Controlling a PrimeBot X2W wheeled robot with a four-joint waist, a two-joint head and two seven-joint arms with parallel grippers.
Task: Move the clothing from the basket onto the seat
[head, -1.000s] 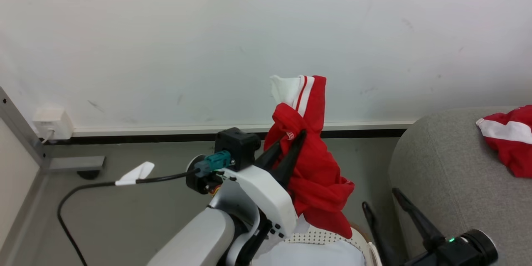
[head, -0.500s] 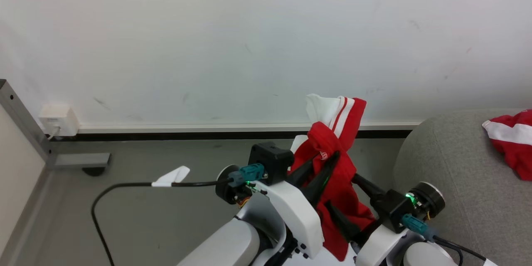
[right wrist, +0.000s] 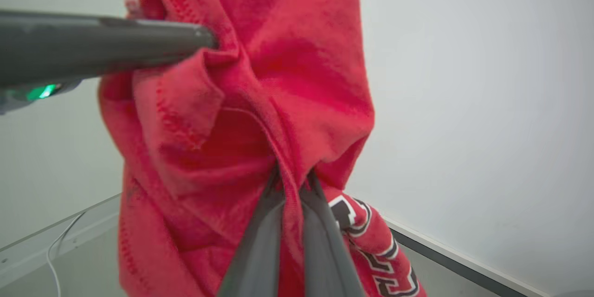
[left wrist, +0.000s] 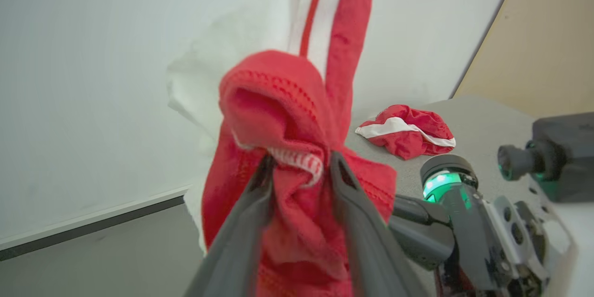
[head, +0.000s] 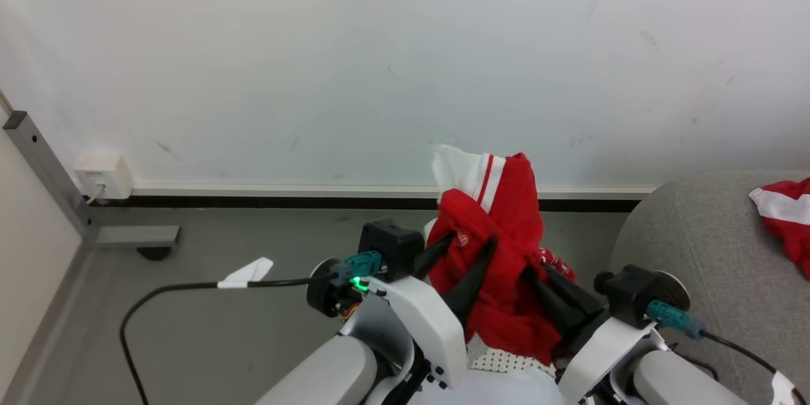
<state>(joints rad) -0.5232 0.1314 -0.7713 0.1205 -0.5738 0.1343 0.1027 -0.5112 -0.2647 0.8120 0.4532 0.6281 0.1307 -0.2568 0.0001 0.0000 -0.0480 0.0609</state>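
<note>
Socket: a pale wall box (head: pixel 101 175) low on the wall at far left, well apart from the work.
Cable: a dark lead (head: pixel 190 286) with a white tag runs over the floor to the left arm; it looks slack and off the likely path.
Left end effector (head: pixel 466 245): fingers a little apart, with a fold of the clothing bunched between them; in the left wrist view (left wrist: pixel 300 158) the cloth fills the gap, so the hold looks loose.
Clothing (head: pixel 500 259): red with white striped trim, raised in the air above the basket and draped over both sets of fingers; not yet on the seat.
Basket (head: pixel 506 362): only a strip of perforated wall shows, directly below the hanging cloth.
Right end effector (right wrist: pixel 292 177): closed tight on a lower fold of the clothing.
Step in hand: by appearance, a handover in mid-air, from left to right.
Next move: the left fingers likely need to come free of the fold, then the right arm carries the cloth rightward over the seat.
Seat (head: pixel 690 247): grey, just right of the basket.
Second garment (head: pixel 785 215): red and white, already lying on the seat.
Obstacle: cloth snagging on the left fingers.
</note>
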